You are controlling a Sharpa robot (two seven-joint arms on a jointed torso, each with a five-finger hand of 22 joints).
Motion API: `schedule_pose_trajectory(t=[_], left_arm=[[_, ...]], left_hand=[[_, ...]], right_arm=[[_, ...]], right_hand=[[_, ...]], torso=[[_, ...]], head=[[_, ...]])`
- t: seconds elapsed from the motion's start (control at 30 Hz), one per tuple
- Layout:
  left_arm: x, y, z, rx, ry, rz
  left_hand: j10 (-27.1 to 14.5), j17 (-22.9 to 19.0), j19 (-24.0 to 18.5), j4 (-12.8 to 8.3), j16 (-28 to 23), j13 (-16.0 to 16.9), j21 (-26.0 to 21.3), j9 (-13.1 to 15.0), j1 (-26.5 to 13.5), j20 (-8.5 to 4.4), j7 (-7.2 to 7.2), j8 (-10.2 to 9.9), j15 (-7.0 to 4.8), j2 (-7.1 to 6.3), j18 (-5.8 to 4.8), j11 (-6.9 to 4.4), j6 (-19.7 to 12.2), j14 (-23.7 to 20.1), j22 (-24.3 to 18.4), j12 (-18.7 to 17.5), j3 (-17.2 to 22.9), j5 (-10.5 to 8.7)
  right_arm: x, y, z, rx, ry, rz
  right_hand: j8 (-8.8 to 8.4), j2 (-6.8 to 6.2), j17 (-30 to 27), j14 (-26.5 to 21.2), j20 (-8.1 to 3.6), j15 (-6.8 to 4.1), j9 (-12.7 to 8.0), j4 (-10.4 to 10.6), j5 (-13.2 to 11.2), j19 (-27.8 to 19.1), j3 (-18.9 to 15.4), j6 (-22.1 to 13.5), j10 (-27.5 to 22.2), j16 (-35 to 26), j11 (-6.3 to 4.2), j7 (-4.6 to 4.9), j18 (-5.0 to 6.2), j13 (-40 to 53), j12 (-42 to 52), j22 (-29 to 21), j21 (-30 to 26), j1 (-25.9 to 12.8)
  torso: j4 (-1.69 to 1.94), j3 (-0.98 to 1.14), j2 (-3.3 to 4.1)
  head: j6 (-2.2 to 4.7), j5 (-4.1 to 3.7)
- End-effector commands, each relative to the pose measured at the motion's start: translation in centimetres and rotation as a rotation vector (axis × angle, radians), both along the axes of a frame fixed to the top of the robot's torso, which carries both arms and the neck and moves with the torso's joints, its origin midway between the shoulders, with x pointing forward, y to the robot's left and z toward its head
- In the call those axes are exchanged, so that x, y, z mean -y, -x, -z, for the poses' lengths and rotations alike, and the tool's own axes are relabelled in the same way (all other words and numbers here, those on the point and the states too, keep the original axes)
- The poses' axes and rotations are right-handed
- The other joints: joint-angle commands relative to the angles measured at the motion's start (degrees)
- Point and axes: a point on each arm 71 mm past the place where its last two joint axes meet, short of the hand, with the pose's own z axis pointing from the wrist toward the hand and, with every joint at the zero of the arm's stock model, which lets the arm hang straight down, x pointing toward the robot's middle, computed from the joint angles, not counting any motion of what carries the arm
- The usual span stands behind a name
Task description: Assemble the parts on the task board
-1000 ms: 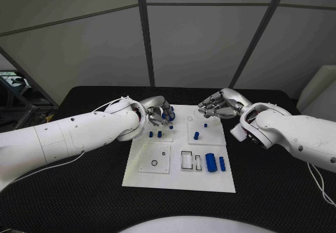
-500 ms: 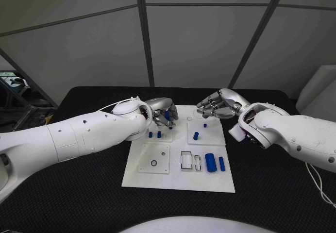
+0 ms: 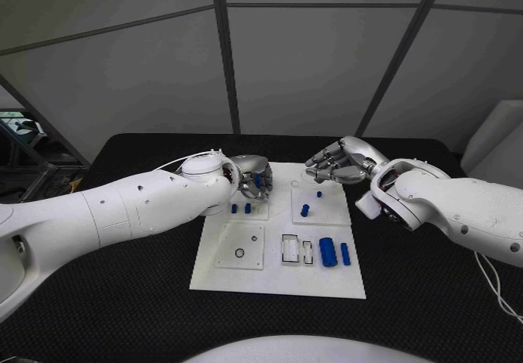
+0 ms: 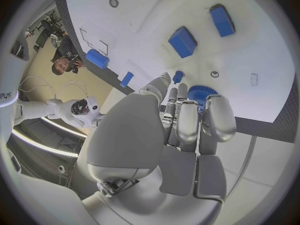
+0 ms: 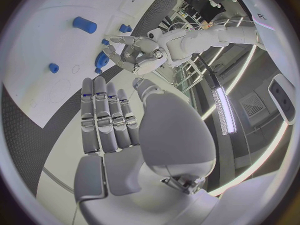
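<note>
Left hand at the far left of the task board, fingers partly open by a round blue part. Likely light, rigid, smooth plastic; grip its rim, lightly. Right hand hovers far right, fingers loosely apart, holding nothing.

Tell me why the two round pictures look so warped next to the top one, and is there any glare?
Head view: straight lines, even light, task board bright but readable. Left wrist view: fisheye bends the board's edges round the left hand. Right wrist view: same bending, and a ceiling light strip glares beside the right hand.
</note>
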Motion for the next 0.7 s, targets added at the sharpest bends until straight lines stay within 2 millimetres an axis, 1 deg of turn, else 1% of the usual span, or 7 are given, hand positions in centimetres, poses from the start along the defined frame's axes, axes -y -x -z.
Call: schedule_pose_trajectory(t=[0.03,0.3,0.5,0.7], left_arm=[[-0.03,-0.06,0.25,-0.02,-0.05,-0.006],[0.13,-0.26,0.42,-0.023,-0.056,-0.008],[0.23,-0.35,0.52,-0.026,-0.058,-0.006],[0.27,-0.47,0.64,-0.031,-0.062,-0.005]], left_hand=[[0.4,-0.1,0.4,0.1,0.4,-0.1,0.0,-0.1,-0.7,-0.1,0.0,-0.4,-0.48,0.11,-2.0,0.02,0.4,2.2,0.0,-0.3,0.4,-0.02],[0.3,-0.4,0.4,-0.1,0.5,-0.5,-0.1,-0.2,-0.7,-0.04,0.18,-0.6,-0.34,0.41,-2.0,0.22,0.6,2.1,0.0,-1.0,1.0,0.04],[0.8,-0.6,0.5,-0.3,0.7,-0.8,-0.1,-0.4,-0.5,0.01,0.24,-0.7,-0.33,0.92,-2.02,0.22,1.0,2.1,0.1,-1.3,1.9,0.06],[1.3,-0.8,0.5,-0.5,0.9,-1.0,0.0,-0.5,-0.5,-0.01,0.26,-0.9,-0.35,1.16,-2.02,0.15,1.2,2.1,0.1,-1.6,2.5,-0.03]], right_arm=[[-0.16,0.02,-0.15,0.007,-0.002,-0.006],[-0.2,0.02,-0.15,0.007,-0.003,-0.007],[-0.24,0.02,-0.15,0.007,-0.003,-0.008],[-0.31,0.02,-0.14,0.006,-0.003,-0.01]], right_hand=[[-0.03,-0.06,-0.1,0.0,0.0,0.11,0.0,-0.2,0.4,0.3,-0.2,-0.4,-0.4,-0.2,0.13,0.1,0.2,0.0,0.4,-0.1,-0.2,-0.1],[-0.01,-0.03,-0.1,0.0,-0.02,0.09,0.1,-0.2,0.5,0.4,-0.2,-0.4,-0.4,-0.2,0.12,0.09,0.21,0.0,0.4,-0.1,-0.3,0.0],[-0.01,-0.03,-0.1,0.0,-0.02,0.09,0.1,-0.2,0.5,0.4,-0.2,-0.4,-0.4,-0.2,0.12,0.09,0.21,0.0,0.4,-0.1,-0.3,0.0],[-0.01,-0.03,-0.1,0.0,-0.02,0.09,0.1,-0.2,0.5,0.4,-0.2,-0.4,-0.4,-0.2,0.12,0.09,0.21,0.0,0.4,-0.1,-0.3,0.0]], torso=[[-0.02,-0.02,-0.04],[-0.04,-0.02,-0.02],[0.05,-0.02,-0.02],[-0.01,0.03,-0.03]], head=[[0.01,0.0],[0.05,-0.06],[-0.02,-0.08],[-0.12,0.02]])
